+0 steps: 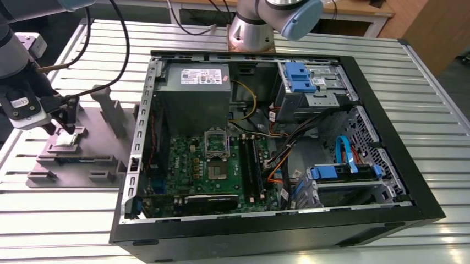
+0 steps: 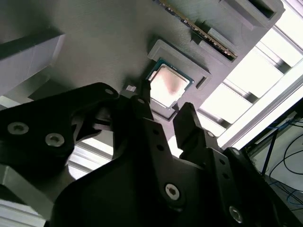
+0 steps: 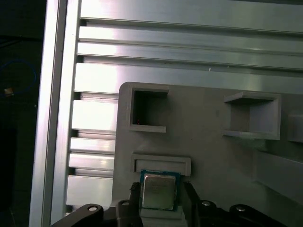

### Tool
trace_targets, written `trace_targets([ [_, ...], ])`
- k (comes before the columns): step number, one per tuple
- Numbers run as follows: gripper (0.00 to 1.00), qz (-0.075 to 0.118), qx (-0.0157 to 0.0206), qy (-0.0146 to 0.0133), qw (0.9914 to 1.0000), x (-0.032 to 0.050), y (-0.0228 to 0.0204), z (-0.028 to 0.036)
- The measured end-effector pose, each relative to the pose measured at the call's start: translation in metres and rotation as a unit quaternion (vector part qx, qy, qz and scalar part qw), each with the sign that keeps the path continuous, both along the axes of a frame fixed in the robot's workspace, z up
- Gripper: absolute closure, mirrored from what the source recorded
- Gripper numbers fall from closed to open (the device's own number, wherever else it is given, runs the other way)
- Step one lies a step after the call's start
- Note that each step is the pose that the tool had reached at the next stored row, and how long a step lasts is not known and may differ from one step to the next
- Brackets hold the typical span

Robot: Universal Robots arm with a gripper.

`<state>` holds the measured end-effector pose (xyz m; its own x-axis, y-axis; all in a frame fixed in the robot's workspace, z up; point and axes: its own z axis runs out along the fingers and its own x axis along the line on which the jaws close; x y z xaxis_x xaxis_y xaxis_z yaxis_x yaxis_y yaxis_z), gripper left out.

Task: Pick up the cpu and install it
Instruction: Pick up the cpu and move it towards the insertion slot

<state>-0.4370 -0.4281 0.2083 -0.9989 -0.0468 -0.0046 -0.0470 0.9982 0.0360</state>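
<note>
Grey tray (image 3: 213, 156) cradles cpu (image 3: 159, 191) between parted jaws.

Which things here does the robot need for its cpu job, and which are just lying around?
For the job: cpu, sitting in the grey tray; gripper right at it; green motherboard in the open computer case.
Just there: power supply, blue drive brackets, memory stick in the tray, cables.
</note>
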Motion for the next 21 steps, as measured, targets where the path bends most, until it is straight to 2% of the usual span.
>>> trace_targets([
  [1, 0.53, 0.000, 0.0000, 0.0000, 1.00000, 0.0000, 0.0000, 0.0000],
  [2, 0.53, 0.000, 0.0000, 0.0000, 1.00000, 0.0000, 0.0000, 0.0000],
  [3, 0.47, 0.000, 0.0000, 0.0000, 1.00000, 0.0000, 0.0000, 0.0000],
  [6, 0.47, 0.000, 0.0001, -0.0002, 1.00000, 0.0001, 0.0000, -0.0014],
  [12, 0.47, 0.000, 0.0000, -0.0001, 1.00000, 0.0000, 0.0000, -0.0114],
  [21, 0.45, 0.000, 0.0000, -0.0001, 1.00000, 0.0000, 0.0000, -0.0122],
])
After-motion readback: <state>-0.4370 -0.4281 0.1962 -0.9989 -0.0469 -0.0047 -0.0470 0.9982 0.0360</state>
